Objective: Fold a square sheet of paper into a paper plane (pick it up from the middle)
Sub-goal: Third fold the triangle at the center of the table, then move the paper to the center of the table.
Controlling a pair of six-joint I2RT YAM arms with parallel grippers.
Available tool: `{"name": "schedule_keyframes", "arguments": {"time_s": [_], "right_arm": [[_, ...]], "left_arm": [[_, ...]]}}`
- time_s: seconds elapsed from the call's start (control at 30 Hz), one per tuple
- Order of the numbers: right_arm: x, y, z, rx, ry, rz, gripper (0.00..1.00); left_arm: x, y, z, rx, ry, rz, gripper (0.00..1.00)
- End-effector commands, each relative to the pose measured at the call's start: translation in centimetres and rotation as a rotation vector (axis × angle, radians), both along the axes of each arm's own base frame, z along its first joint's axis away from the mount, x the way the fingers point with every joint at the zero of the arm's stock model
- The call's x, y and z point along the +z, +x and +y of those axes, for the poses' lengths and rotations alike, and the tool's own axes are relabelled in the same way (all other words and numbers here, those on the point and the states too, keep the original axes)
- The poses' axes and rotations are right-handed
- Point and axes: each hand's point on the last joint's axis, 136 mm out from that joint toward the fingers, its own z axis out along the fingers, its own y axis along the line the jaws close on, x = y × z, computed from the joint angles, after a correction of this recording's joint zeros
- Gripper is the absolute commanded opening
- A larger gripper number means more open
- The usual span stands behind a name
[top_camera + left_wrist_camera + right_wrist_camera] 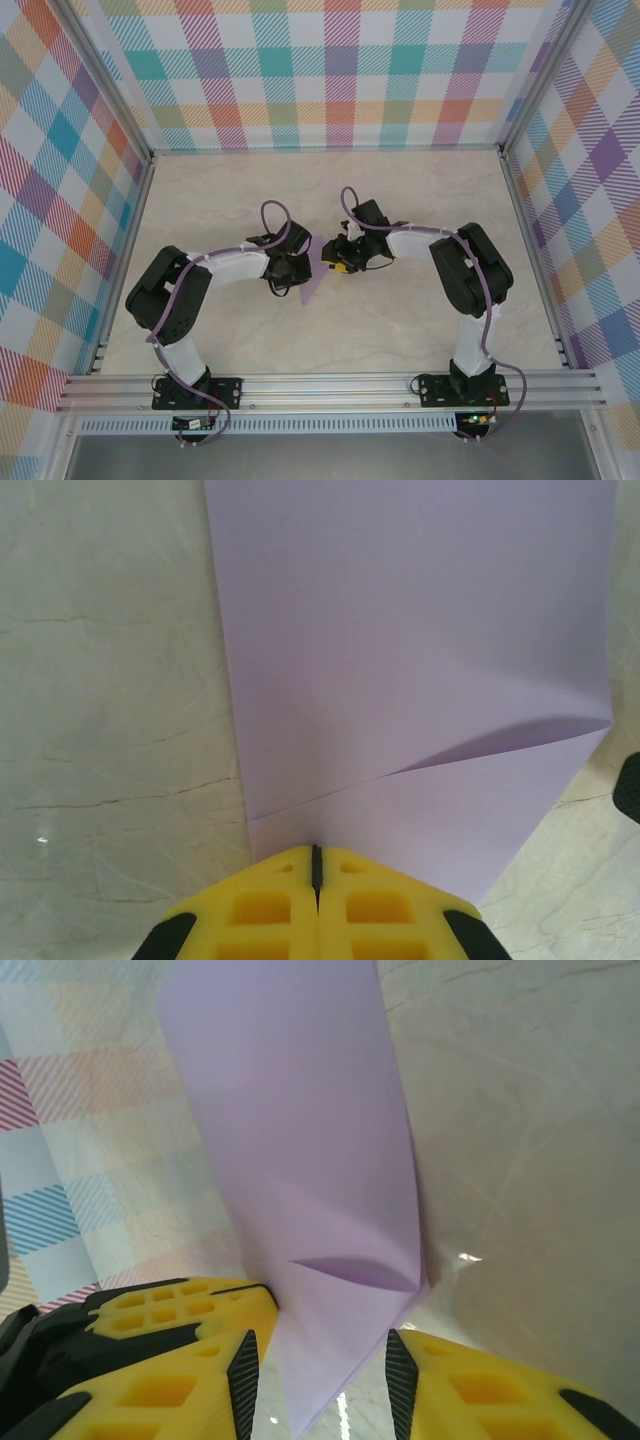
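Where the sheet of paper [420,630] meets the left gripper [316,865], it lies under that gripper's yellow fingers [270,905], which are pressed fully together. The sheet extends straight ahead of them, with a diagonal folded flap just beyond the fingertips and the pale marbled table [100,730] to either side. The same folded end of the sheet shows in the gap of the right gripper [322,1360], whose jaws stand apart on either side without pinching it, and the two grippers face each other tip to tip with the sheet between them.
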Motion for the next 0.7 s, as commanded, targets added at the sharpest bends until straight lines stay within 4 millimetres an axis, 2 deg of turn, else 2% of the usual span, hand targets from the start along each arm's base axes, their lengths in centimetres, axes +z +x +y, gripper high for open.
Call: {"name": "schedule_keyframes", "arguments": {"time_s": [0.0, 0.1, 0.37, 0.67], "right_arm": [[-1.0, -0.2, -0.1, -0.014, -0.044, 0.042, 0.4], [-1.3, -0.2, -0.3, -0.022, -0.064, 0.048, 0.4], [-0.9, -0.1, 1.1, 0.023, -0.024, 0.043, 0.33], [-0.6, -0.4, 1.8, 0.044, 0.025, 0.044, 0.31]], "left_arm": [[-2.3, -2.2, 2.2, 0.022, 0.097, 0.071, 0.0], [-2.3, -2.2, 2.2, 0.021, 0.098, 0.071, 0.0], [-2.2, -2.2, 2.1, 0.02, 0.09, 0.07, 0.0], [-2.2, -2.2, 2.2, 0.019, 0.096, 0.069, 0.0]]}}
